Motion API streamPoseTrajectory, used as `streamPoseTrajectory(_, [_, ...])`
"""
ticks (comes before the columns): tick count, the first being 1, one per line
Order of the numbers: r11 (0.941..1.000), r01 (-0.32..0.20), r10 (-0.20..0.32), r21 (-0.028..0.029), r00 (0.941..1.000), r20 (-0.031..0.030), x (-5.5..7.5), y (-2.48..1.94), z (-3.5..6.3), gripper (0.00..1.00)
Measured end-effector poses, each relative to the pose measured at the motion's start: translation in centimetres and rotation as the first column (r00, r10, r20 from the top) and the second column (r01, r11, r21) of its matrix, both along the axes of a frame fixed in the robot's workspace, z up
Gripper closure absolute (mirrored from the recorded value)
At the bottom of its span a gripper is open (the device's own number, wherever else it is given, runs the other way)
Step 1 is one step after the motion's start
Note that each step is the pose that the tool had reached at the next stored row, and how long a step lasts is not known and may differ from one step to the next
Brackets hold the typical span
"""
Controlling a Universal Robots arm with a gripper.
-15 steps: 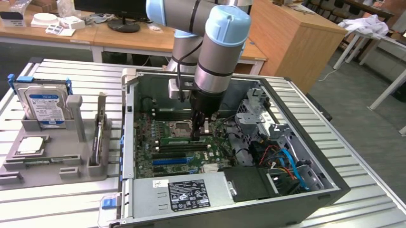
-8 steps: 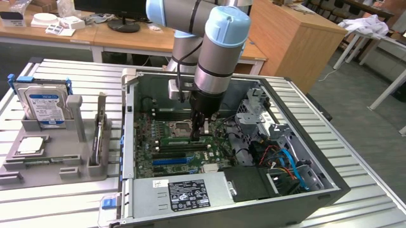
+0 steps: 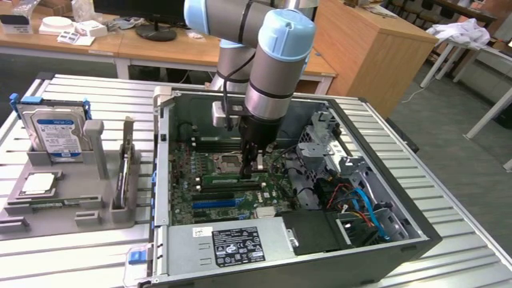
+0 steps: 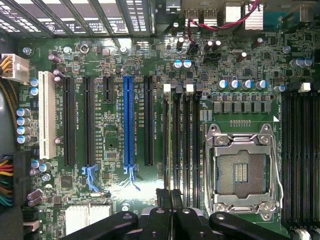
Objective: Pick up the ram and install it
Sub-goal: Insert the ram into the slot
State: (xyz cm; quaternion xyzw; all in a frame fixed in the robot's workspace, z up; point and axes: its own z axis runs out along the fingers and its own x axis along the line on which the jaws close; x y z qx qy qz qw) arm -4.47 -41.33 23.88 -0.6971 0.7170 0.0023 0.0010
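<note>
Inside the open computer case (image 3: 162, 157), the end effector (image 3: 254, 173) is closed narrowly on the ram (image 3: 228, 178). This green stick stands on its edge at the memory slots (image 4: 182, 140), just beside the empty CPU socket (image 4: 243, 170).

Green ram (image 3: 232, 177) on the green motherboard (image 4: 112, 145); there, one blue slot (image 4: 128, 120), one white slot (image 4: 46, 115), black slots (image 4: 67, 120)
</note>
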Motion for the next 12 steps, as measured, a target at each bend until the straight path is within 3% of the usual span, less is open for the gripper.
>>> streamPoseTrajectory(12, [1.0000, -0.004, 0.004, 0.0000, 1.0000, 0.0001, 0.00, 0.00, -0.22, 0.88])
